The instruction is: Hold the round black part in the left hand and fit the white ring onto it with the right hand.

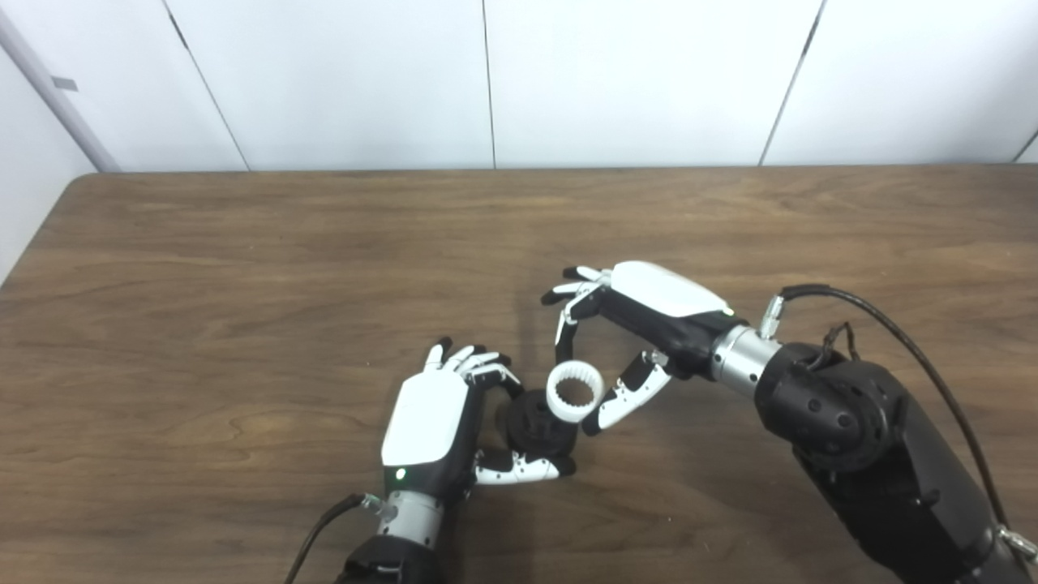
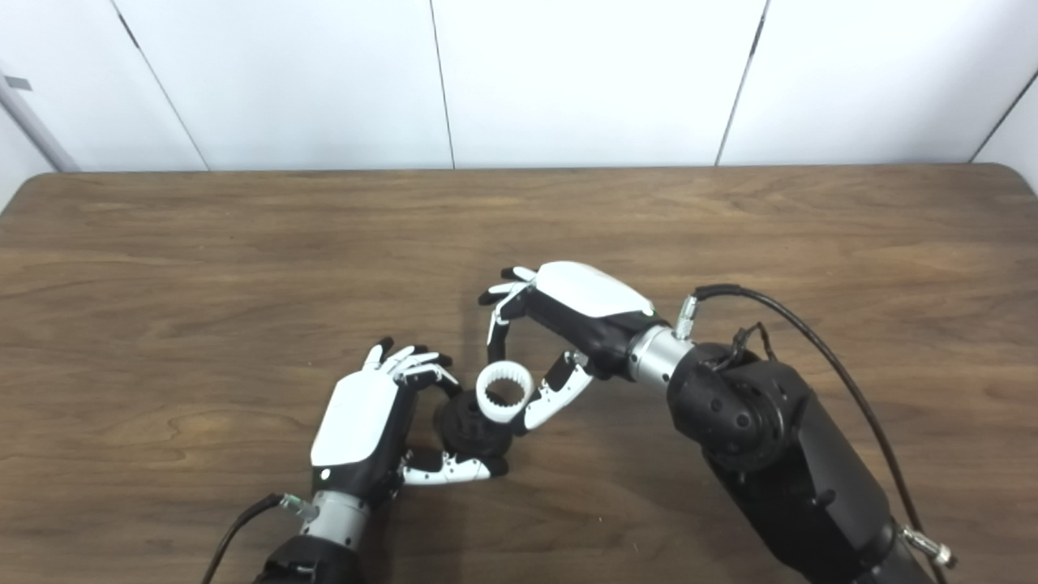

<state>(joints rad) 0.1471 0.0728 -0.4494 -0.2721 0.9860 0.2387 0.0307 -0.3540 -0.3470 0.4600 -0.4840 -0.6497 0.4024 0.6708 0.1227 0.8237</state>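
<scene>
The left hand (image 1: 434, 426) grasps the round black part (image 1: 538, 423); the right hand (image 1: 632, 324) pinches the white ring (image 1: 575, 392), touching the part's upper edge.

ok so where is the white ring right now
The white ring sits low in the middle of both views, pinched in the right hand and pressed against the black part that the left hand holds, above the table.
</scene>
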